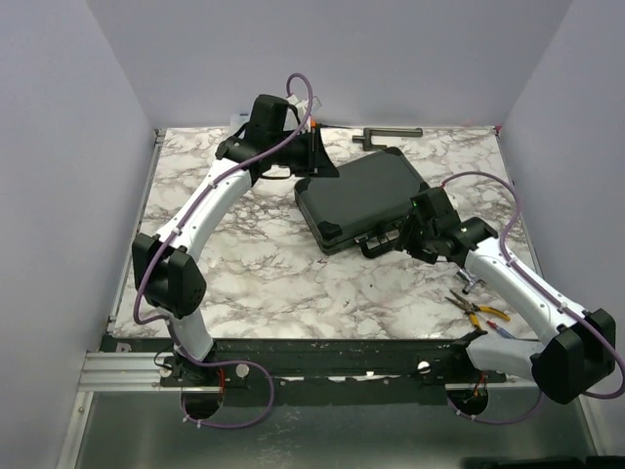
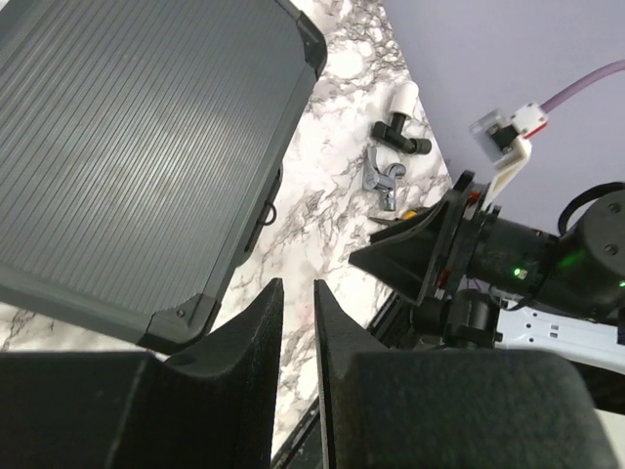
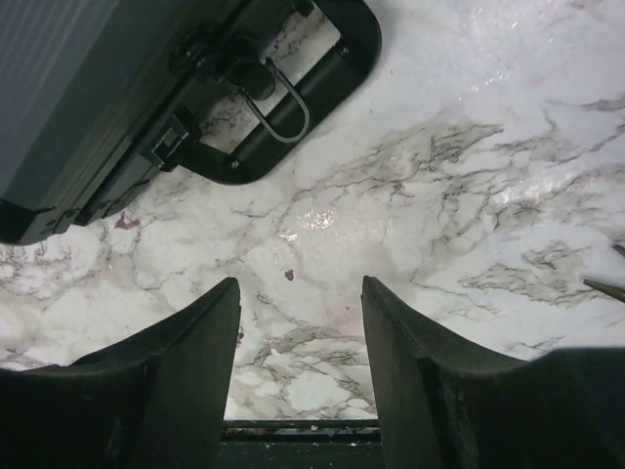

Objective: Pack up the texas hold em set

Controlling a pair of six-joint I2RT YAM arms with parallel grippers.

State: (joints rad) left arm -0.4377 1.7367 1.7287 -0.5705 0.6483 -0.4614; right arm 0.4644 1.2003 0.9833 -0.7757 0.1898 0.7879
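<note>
Closed black briefcase [image 1: 361, 195] lies flat on the marble surface [image 1: 254, 269], handle [image 3: 293, 107] facing the right gripper [image 3: 301, 288], which is released and empty, just short of the handle. Left gripper [image 2: 298, 288], by the case's far-left corner, is parted by a narrow slit and holds nothing. Pliers [image 1: 477, 311] lie beside the right arm, and a grey T-shaped tool [image 1: 389, 135] at the far edge.

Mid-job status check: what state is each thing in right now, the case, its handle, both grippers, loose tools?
Briefcase: closed, lying flat on the marble table.
Carry handle: sticking out from the case's side, not gripped.
Left gripper: open only a slit, empty.
Right gripper: open, empty, over bare marble beside the handle.
Pliers: lying loose, untouched.
</note>
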